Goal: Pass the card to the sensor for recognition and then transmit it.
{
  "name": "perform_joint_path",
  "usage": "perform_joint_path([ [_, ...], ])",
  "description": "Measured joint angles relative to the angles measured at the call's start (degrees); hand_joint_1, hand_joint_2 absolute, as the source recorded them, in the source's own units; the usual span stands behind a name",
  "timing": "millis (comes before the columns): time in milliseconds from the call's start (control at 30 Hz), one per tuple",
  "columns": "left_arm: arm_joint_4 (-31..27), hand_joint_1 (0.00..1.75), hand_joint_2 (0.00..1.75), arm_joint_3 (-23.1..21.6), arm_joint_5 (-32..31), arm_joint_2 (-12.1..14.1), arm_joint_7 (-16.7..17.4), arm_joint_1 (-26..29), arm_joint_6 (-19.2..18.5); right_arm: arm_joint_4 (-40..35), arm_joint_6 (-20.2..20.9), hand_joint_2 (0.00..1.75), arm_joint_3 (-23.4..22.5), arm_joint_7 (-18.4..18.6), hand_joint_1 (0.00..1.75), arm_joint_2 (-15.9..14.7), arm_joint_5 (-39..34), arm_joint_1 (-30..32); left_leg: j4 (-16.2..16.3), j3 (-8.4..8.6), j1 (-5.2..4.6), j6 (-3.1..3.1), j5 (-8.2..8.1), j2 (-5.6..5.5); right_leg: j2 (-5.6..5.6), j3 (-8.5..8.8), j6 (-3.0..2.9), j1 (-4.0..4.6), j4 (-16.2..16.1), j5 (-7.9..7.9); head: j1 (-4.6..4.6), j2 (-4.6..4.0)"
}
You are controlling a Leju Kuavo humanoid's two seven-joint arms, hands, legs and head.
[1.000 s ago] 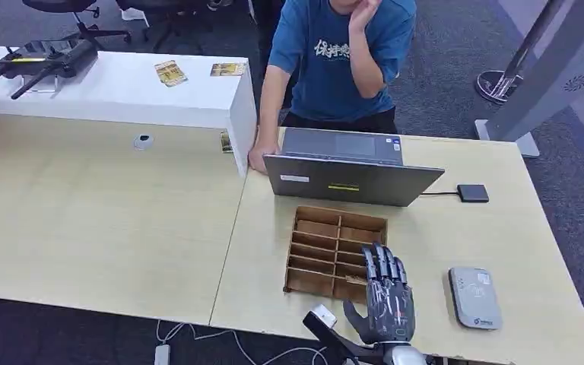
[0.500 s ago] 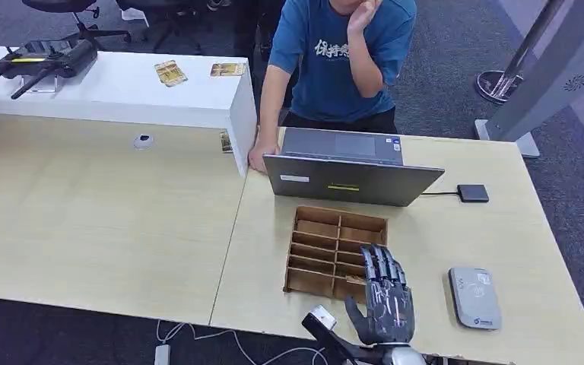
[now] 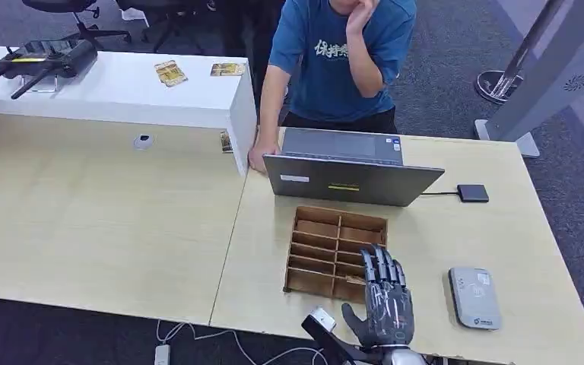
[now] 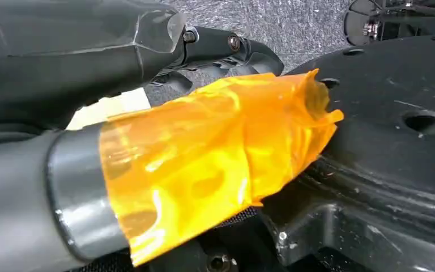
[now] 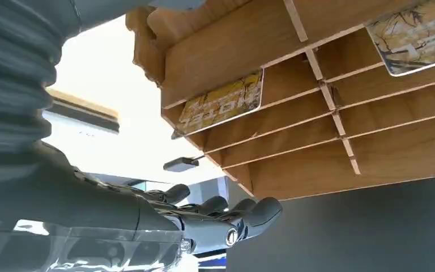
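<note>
A wooden divider box (image 3: 304, 283) lies on the table in front of a laptop. My right hand (image 3: 384, 300) hovers over its near right corner, fingers stretched out and apart, holding nothing. The right wrist view has that hand (image 5: 147, 221) beside the box (image 5: 294, 170), where a yellow card (image 5: 221, 105) stands in one slot and a second card (image 5: 419, 34) in another. The grey sensor pad (image 3: 474, 297) lies flat to the right of the hand. My left hand (image 4: 119, 85) hangs by my body, its thumb wrapped in orange tape (image 4: 215, 153), fingers extended and empty.
A person in a blue shirt (image 3: 338, 61) leans on the far table edge behind the open laptop (image 3: 350, 181). A small black box (image 3: 472, 192) sits on a cable at the right. The white counter (image 3: 122, 91) carries two cards (image 3: 170, 72) and a black device (image 3: 42, 59).
My right hand has barely shifted over the box's near corner. Nothing was picked up or let go.
</note>
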Motion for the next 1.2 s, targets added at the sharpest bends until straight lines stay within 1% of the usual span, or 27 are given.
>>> perform_joint_path([
  [167,0.00,0.00,0.00,0.00,0.02,-0.04,0.00,0.00,0.00,0.00,0.00,1.75,0.02,0.00,0.00,0.00,-0.02,0.06,0.00,0.00,0.00,0.00,0.00,0.00,0.00,0.00,0.00,0.00,0.00,0.00,0.00,0.00],
  [200,0.00,0.00,0.00,0.00,0.02,-0.07,-0.02,0.00,0.00,0.00,0.00,1.75,0.00,0.00,0.09,0.00,-0.02,0.06,0.00,0.00,0.00,0.00,0.00,0.00,0.00,0.00,0.00,0.00,0.00,0.00,0.00,0.00],
  [233,0.00,0.00,0.00,0.00,0.02,-0.07,-0.02,0.00,0.00,0.00,0.00,1.75,0.02,0.00,0.42,0.00,0.00,0.06,0.00,0.00,0.00,0.00,0.00,0.00,0.00,0.00,0.00,0.00,0.00,0.00,0.00,0.00],
  [267,0.00,0.00,0.00,0.00,0.02,-0.07,0.00,0.00,0.00,0.00,0.00,1.75,0.02,0.00,0.42,0.00,0.00,0.06,0.00,0.00,0.00,0.00,0.00,0.00,0.00,0.00,0.00,0.00,0.00,0.00,0.00,0.00],
  [300,0.00,0.00,0.00,0.00,0.04,-0.07,-0.02,0.00,0.00,0.00,0.02,1.75,0.02,0.00,0.86,0.00,0.00,0.05,0.00,0.00,0.00,0.00,0.00,0.00,0.00,0.00,0.00,0.00,0.00,0.00,0.00,0.00],
  [333,0.00,0.00,0.00,0.00,0.04,-0.07,-0.02,0.00,0.00,0.00,0.02,1.75,0.02,0.00,1.47,0.00,-0.02,0.05,0.00,0.00,0.00,0.00,0.00,0.00,0.00,0.00,0.00,0.00,0.00,0.00,0.00,0.00],
  [367,0.00,0.00,0.00,0.00,0.07,-0.07,0.00,0.00,0.00,0.00,0.02,1.75,0.00,0.00,1.61,0.00,-0.02,0.05,0.00,0.00,0.00,0.00,0.00,0.00,0.00,0.00,0.00,0.00,0.00,0.00,0.00,0.00],
  [400,0.00,0.00,0.00,0.00,0.07,-0.07,-0.02,0.00,0.00,0.00,0.04,1.75,0.02,0.00,1.69,0.00,-0.02,0.04,0.00,0.00,0.00,0.00,0.00,0.00,0.00,0.00,0.00,0.00,0.00,0.00,0.00,0.00],
  [533,0.00,0.00,0.00,-0.09,0.15,-0.07,0.00,0.00,-0.02,0.09,0.48,1.75,0.02,-0.13,1.71,0.00,-0.48,0.00,0.00,0.00,0.00,0.00,0.00,0.00,0.00,0.00,0.00,0.00,0.00,0.00,0.00,0.00],
  [833,0.00,0.00,0.00,-0.09,0.37,-0.07,-0.02,0.02,-0.07,0.17,1.09,1.75,0.04,-0.17,1.69,-0.09,-0.96,-0.46,0.00,0.00,0.00,0.00,0.00,0.00,0.00,0.00,0.00,0.00,0.00,0.00,0.02,0.00],
  [900,0.00,0.00,0.00,-0.09,0.39,-0.07,-0.02,0.02,-0.07,0.22,1.16,1.75,0.13,-0.17,1.68,-0.15,-0.98,-0.45,0.00,0.00,0.00,0.00,0.00,0.00,0.00,0.00,0.00,0.00,0.00,0.00,0.00,0.00],
  [967,0.00,0.00,0.00,-0.09,0.44,-0.07,-0.02,0.03,-0.09,0.22,1.16,1.75,0.15,-0.20,1.59,-0.17,-0.98,-0.47,0.00,0.00,0.00,0.00,0.00,0.00,0.00,0.00,0.00,0.00,0.00,0.00,0.00,0.00],
  [1000,0.00,0.00,0.00,-0.09,0.46,-0.07,0.00,0.03,-0.09,0.22,1.16,1.75,0.15,-0.20,1.59,-0.17,-1.00,-0.48,0.00,0.00,0.00,0.00,0.00,0.00,0.00,0.00,0.00,0.00,0.00,0.00,0.00,0.00],
  [1033,0.00,0.00,0.00,-0.09,0.46,-0.07,-0.02,0.03,-0.09,0.22,1.16,1.75,0.17,-0.20,1.54,-0.17,-1.01,-0.50,0.00,0.00,0.00,0.00,0.00,0.00,0.00,0.00,0.00,0.00,0.00,0.00,0.00,0.00],
  [1100,0.00,0.00,0.00,-0.11,0.52,-0.07,-0.02,0.03,-0.09,0.22,1.20,1.75,0.24,-0.20,1.54,-0.20,-1.11,-0.51,0.00,0.00,0.00,0.00,0.00,0.00,0.00,0.00,0.00,0.00,0.00,0.00,0.00,0.00],
  [1167,0.00,0.00,0.00,-0.11,0.55,-0.07,-0.02,0.03,-0.09,0.22,1.20,1.75,0.39,-0.20,1.48,-0.22,-1.16,-0.53,0.00,0.00,0.00,0.00,0.00,0.00,0.00,0.00,0.00,0.00,0.00,0.00,0.00,0.00],
  [1200,0.00,0.00,0.00,-0.11,0.55,-0.07,-0.02,0.03,-0.09,0.22,1.20,1.75,0.44,-0.20,1.52,-0.24,-1.16,-0.53,0.00,0.00,0.00,0.00,0.00,0.00,0.00,0.00,0.00,0.00,0.00,0.00,0.00,0.00],
])
